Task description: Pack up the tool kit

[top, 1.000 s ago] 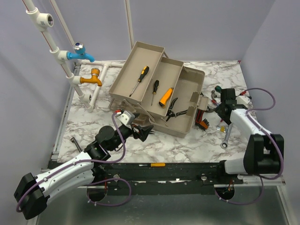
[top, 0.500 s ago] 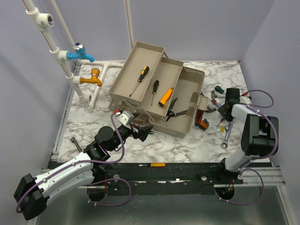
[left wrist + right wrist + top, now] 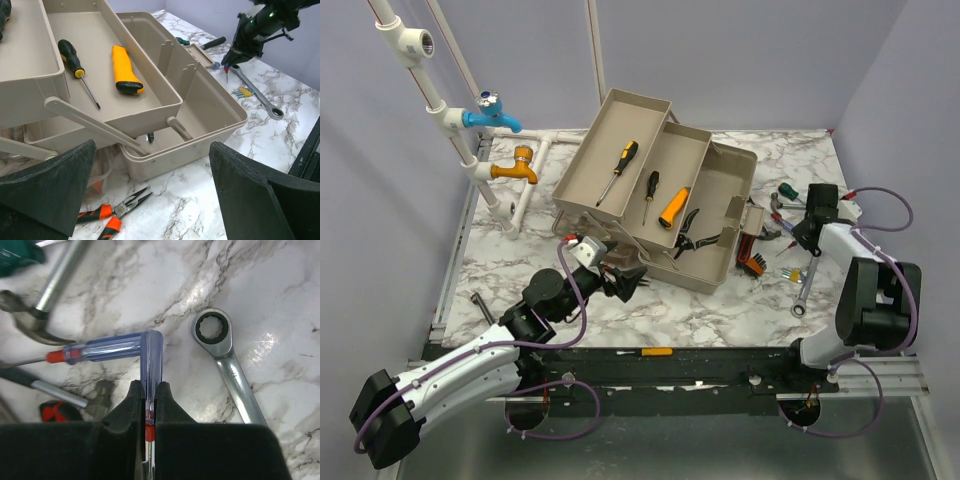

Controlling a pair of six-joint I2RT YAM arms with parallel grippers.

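Now | right end effector (image 3: 148, 390) clenched on blue screwdriver (image 3: 151, 357), one of two | left end effector (image 3: 152, 150) released

White pipes (image 3: 415, 62), blue tap (image 3: 492, 118), orange tap (image 3: 513, 170)

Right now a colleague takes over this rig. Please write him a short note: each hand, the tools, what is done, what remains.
Left hand: open, empty, before the toolbox, over the orange pliers on the table.
Right hand: shut on a blue screwdriver, right of the toolbox.
Done: toolbox open, trays folded out; inside lie a yellow-black screwdriver, a black screwdriver, an orange-handled tool and black pliers.
Left: the held screwdriver, a second blue screwdriver, the ratchet wrench, the hex keys, the orange pliers; then close the toolbox.
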